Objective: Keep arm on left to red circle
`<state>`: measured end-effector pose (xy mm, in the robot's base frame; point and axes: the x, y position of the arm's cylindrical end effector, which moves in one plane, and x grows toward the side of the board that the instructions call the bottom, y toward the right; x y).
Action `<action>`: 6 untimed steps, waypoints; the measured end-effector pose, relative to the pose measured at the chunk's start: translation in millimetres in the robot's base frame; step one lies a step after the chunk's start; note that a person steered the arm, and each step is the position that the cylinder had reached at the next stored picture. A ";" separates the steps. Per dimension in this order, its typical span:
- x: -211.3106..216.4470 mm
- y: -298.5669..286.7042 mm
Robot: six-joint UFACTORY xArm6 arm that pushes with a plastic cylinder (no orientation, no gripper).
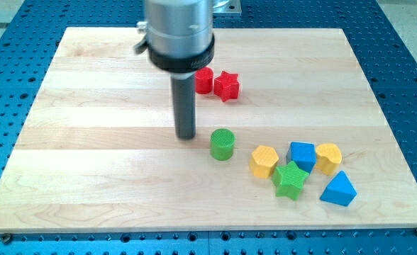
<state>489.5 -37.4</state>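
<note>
The red circle block (204,80) sits near the view's top centre, partly hidden by my arm's housing. A red star (227,86) touches it on the right. My tip (186,136) rests on the wooden board (88,142), below and slightly left of the red circle, and just left of a green cylinder (223,144).
A cluster lies at the view's lower right: a yellow hexagon (264,161), a green star (291,180), a blue cube (302,156), a yellow block (328,157) and a blue triangle (339,190). Blue perforated table surrounds the board.
</note>
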 end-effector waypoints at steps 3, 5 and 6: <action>45.7 38.5; 11.2 -22.9; -42.3 -49.1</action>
